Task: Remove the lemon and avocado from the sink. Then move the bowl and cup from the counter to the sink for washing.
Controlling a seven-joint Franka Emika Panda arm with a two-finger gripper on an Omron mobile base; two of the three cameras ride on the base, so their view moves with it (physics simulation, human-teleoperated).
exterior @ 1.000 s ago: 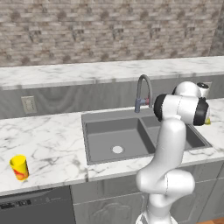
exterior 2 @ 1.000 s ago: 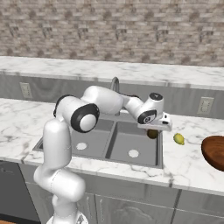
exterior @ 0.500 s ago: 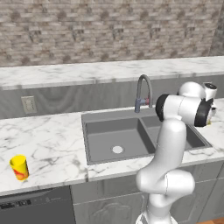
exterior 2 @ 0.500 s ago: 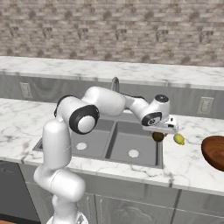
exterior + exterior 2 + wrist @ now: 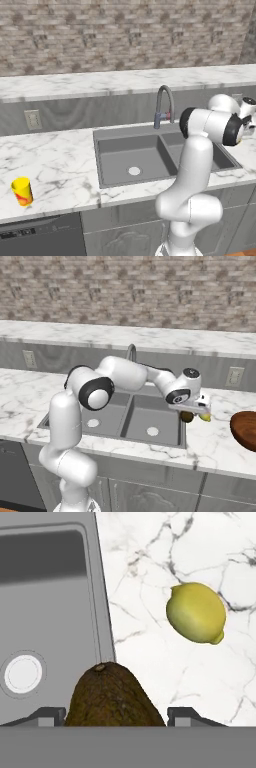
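My gripper (image 5: 194,412) is shut on the dark avocado (image 5: 186,416), holding it just above the sink's right rim. In the hand view the avocado (image 5: 112,697) sits between the fingertips (image 5: 50,716), over the line where the grey sink (image 5: 50,612) meets the marble. The yellow-green lemon (image 5: 196,613) lies on the counter just right of the sink, close beside the held fruit (image 5: 205,417). The reddish-brown bowl (image 5: 245,428) rests on the counter at the far right. The yellow cup (image 5: 22,191) stands on the counter far left of the sink (image 5: 132,155).
A curved metal faucet (image 5: 164,102) rises behind the sink's divider. A white drain (image 5: 22,673) shows in the right basin. A raised marble ledge and brick wall run behind the counter. A dishwasher front (image 5: 40,235) sits under the cup.
The gripper has carried the avocado to the right, from over the right basin to the sink's right rim, closer to the lemon. Cup, bowl and lemon have stayed put.
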